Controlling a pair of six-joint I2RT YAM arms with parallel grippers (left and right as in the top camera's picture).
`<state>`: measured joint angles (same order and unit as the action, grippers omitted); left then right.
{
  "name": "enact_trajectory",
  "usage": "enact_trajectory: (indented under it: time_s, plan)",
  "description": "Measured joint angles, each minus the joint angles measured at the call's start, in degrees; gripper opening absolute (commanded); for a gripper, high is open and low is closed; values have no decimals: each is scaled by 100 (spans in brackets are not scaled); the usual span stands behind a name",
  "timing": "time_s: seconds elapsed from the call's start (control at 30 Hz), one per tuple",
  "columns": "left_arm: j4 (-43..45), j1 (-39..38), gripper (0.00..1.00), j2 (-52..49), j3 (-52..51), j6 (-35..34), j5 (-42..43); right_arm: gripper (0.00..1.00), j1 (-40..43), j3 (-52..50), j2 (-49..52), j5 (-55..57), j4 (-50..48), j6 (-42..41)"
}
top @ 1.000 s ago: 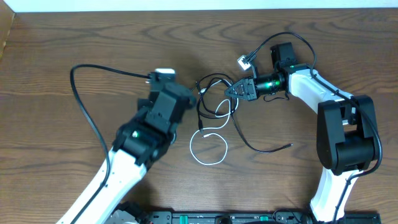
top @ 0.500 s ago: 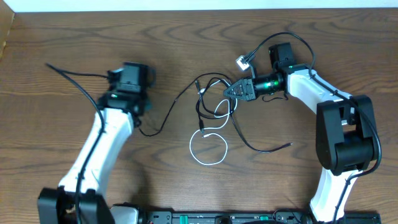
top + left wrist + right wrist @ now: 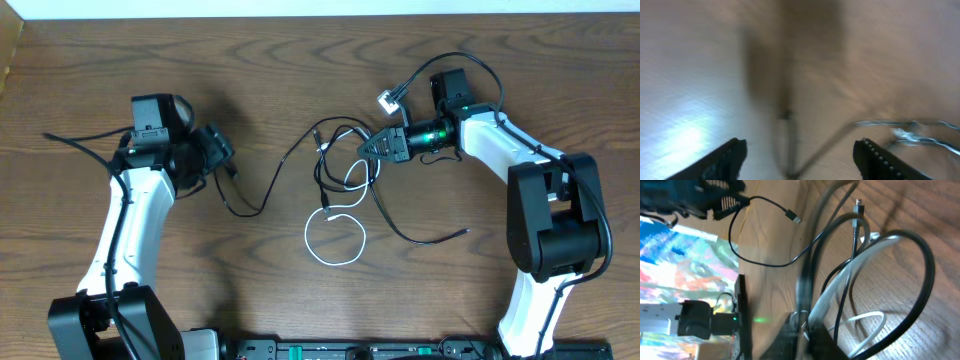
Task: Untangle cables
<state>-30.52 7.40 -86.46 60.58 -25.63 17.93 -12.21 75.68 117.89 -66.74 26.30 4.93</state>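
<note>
The cables (image 3: 345,165) lie knotted at the middle of the bench (image 3: 60,230), at the tip of the right end effector (image 3: 370,147). Its fingers are clamped on the bunch where white and black strands cross. The white cable (image 3: 309,243) drops toward the near edge into a round loop lying flat. One black cable (image 3: 430,240) trails right to a free tip. The other black cable (image 3: 246,212) sags left in a shallow curve, its plugged end near the left end effector (image 3: 222,152). That one is spread wide, with nothing between its fingers (image 3: 732,155). Its own view is blurred.
</note>
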Motion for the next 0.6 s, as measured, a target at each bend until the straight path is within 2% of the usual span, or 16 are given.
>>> enact_trajectory:
  time_s: [0.03,0.1,0.27,0.4,0.6]
  plan:
    - [101,0,80,2,17,-4,249,59,0,0,0,2,-2,-2]
    - [247,-7,81,11,46,-13,667,70,-2,0,0,52,-9,-4]
    - [236,-11,81,11,63,-9,1080,78,-2,0,0,308,2,-9]
    - [219,-11,81,11,63,-7,1204,94,-2,0,0,605,7,-20]
    - [-31,-11,81,11,66,7,1060,98,-2,0,0,1823,146,-328]
